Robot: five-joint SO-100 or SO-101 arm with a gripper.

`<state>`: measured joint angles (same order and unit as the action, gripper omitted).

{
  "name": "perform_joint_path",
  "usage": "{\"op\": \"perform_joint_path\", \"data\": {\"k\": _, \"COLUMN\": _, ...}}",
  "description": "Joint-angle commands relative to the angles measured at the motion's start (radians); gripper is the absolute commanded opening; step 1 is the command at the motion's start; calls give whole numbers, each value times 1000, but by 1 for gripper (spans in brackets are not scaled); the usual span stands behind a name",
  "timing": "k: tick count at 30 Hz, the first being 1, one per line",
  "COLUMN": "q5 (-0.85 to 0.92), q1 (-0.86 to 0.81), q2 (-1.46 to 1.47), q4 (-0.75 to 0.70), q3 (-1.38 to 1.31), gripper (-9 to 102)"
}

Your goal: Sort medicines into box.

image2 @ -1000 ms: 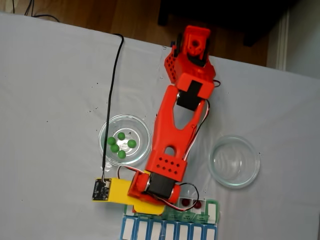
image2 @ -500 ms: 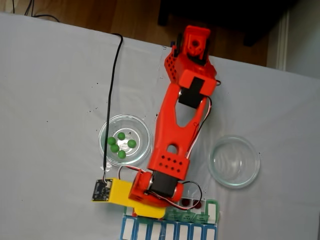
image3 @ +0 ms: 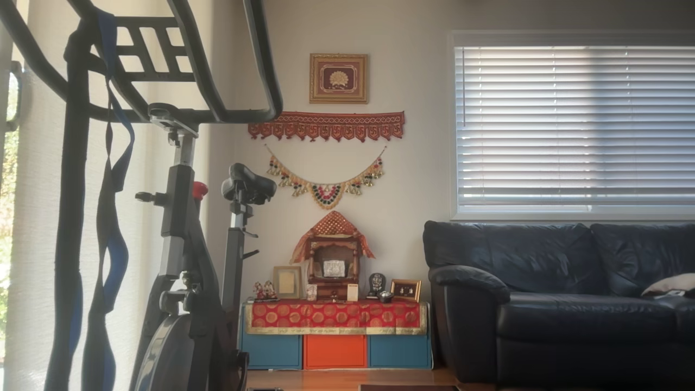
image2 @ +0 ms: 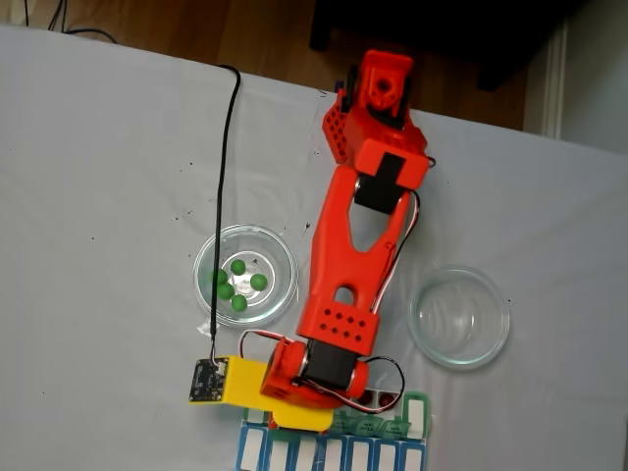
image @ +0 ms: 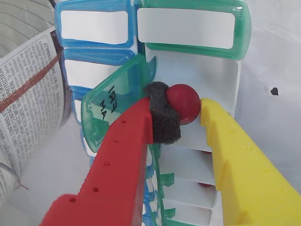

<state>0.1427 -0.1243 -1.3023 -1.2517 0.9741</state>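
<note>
While bent downward, claw [image: 188, 110] pinching red pill [image: 183, 102]

Even, soft daylight on both table views, mild blur throughout; the room is dim, backlit by its bright window blinds [image3: 574, 127].

In the fixed view, one dish [image2: 245, 276] with pills [image2: 236, 286] in it sits left of the arm [image2: 348, 265], another dish [image2: 459, 316] sits right, and the box [image2: 334, 446] lies below, under the gripper [image2: 299, 412]
</note>
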Motion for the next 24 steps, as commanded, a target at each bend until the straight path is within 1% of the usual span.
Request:
{"op": "perform_joint_path", "data": {"k": 1, "q5": 29, "q1": -3, "q2": -106, "q4": 29, "q3": -49, "gripper": 1}}
{"op": "perform_joint_path", "data": {"k": 11, "q5": 52, "q1": -5, "q2": -98, "q4": 20, "q3": -49, "gripper": 1}}
{"op": "perform_joint_path", "data": {"k": 15, "q5": 60, "q1": -5, "q2": -84, "q4": -12, "q3": -66, "gripper": 1}}
{"op": "perform_joint_path", "data": {"k": 24, "q5": 78, "q1": -17, "q2": -86, "q4": -9, "q3": -63, "gripper": 1}}
